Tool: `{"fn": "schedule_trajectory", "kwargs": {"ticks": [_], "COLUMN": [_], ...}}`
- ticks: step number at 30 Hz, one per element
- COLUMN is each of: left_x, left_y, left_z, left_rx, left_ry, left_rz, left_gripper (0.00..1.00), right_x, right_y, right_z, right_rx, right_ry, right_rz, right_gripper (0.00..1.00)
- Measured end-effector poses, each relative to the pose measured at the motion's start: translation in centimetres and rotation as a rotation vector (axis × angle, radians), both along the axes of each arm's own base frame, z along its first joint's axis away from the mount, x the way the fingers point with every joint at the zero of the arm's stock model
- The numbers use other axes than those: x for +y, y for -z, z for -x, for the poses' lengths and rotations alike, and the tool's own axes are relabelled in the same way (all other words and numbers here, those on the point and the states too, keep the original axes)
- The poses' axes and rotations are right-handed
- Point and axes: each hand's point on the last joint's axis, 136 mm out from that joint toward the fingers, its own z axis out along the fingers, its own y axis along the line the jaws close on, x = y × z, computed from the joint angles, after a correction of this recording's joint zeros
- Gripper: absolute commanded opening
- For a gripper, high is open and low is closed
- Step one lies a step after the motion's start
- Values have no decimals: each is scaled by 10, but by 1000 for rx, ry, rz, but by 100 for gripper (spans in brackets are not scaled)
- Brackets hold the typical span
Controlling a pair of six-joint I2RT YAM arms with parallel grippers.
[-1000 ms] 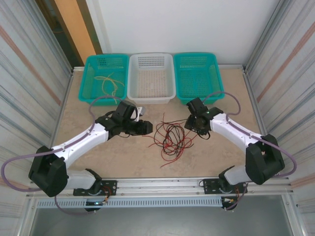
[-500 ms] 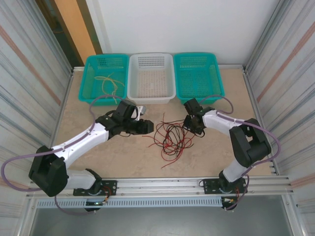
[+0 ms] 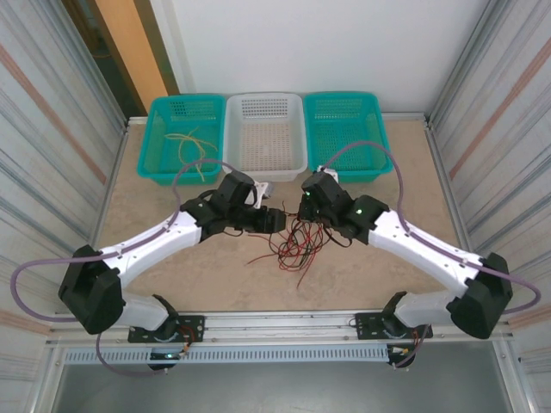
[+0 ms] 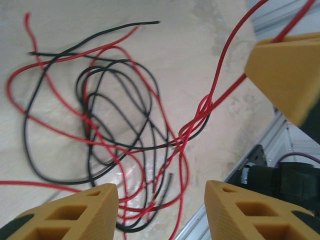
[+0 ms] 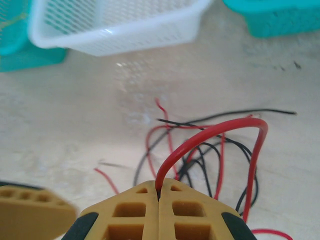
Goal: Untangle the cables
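Observation:
A tangle of red and black cables (image 3: 297, 245) lies on the table between the arms. My right gripper (image 5: 159, 190) is shut on a red cable (image 5: 210, 131) that arches up out of the pile; from above the right gripper (image 3: 308, 206) hangs over the tangle's far edge. My left gripper (image 3: 277, 220) is just left of it, open, with its fingers (image 4: 75, 212) spread above the tangle (image 4: 120, 130) and nothing between them. The lifted red cable (image 4: 220, 85) runs up past the right gripper's finger (image 4: 290, 70). Yellowish-tan cables (image 3: 191, 146) lie in the left teal basket (image 3: 159, 168).
A white basket (image 3: 264, 163) and a right teal basket (image 3: 344, 163) stand along the back edge, both close behind the two grippers. Corrugated walls close in both sides. A metal rail (image 3: 284, 323) runs along the near edge.
My right arm has swung left and pulled a red cable up from the pile. The left gripper has moved right over the tangle. The pile has shifted slightly.

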Motion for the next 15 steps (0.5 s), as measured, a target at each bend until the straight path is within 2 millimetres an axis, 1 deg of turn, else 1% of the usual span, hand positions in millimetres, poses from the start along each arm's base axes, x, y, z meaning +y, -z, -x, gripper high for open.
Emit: {"fn": "schedule_trajectory", "kwargs": {"ticks": [3,6,10,12,14,15], "left_x": [-9,-13,-18,-21,-23,-24], "left_y": [-14,-30,-52,-57,-56,-55], "left_z": [-2,-4,-5,-5,-2,-1], "left_rx": [-37,-83,-144,-158,-157,-155], "left_ry": [18,26,38,47,57,63], "left_rz": [45,90,156,185,199,201], "left_gripper": [49,52,51,51,52,51], "right_x": [9,16,18,15,11,10], "right_y": [-35,-73,-122,-146,-169,-177], "right_z": [7,16,29,35,38,39], "right_rx": [-80,-164,-286,-344,-397,-418], "right_ry": [-53,-109,-173,-193,-201,-205], "right_rz": [-37,-93,-190,-237,-273,-283], "right_gripper": [0,0,0,0,0,0]}}
